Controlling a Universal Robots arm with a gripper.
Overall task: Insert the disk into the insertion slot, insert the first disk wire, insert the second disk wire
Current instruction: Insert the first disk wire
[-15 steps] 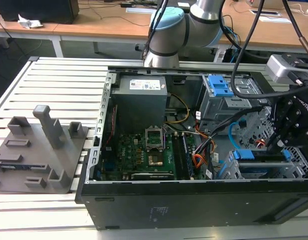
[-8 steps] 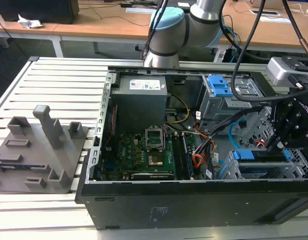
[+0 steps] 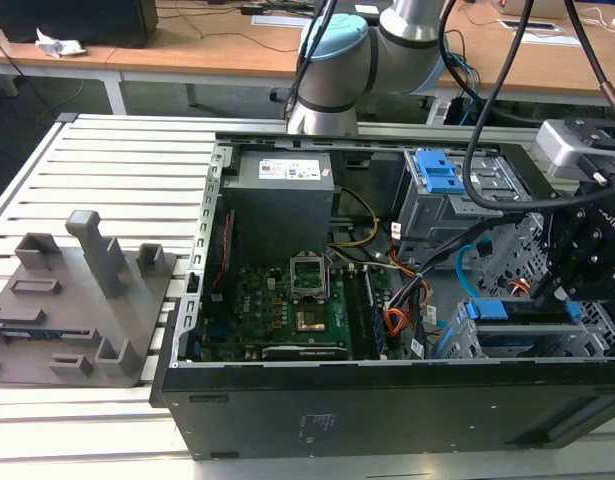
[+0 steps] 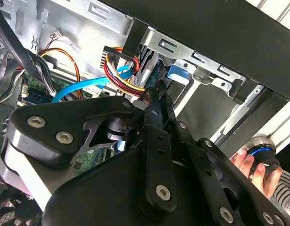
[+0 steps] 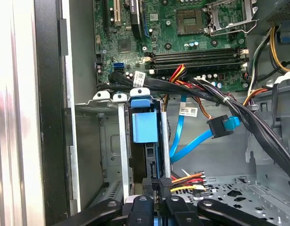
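Observation:
The disk [image 5: 145, 127], framed by its blue carrier, sits inside the grey metal insertion slot [image 5: 122, 141]; in the exterior view the disk [image 3: 517, 312] lies in the bay at the case's right. My gripper [image 5: 160, 184] is shut on a black plug with red, yellow and black wires [image 5: 192, 181], right at the disk's exposed rear edge. In the second wrist view the gripper [image 4: 160, 96] points at the same wire bundle [image 4: 119, 75]. A blue flat cable [image 5: 194, 143] with a black plug [image 5: 219, 127] hangs loose beside the slot. In the exterior view the gripper [image 3: 567, 285] hovers over the disk.
The open computer case [image 3: 287, 400] holds a motherboard [image 3: 287, 310] and a power supply [image 3: 282, 185]. A taller grey cage with a blue latch [image 3: 442, 170] stands behind the slot. Thick black cables [image 5: 258, 127] cross nearby. A person's hand [image 4: 251, 162] holds a small device outside the case.

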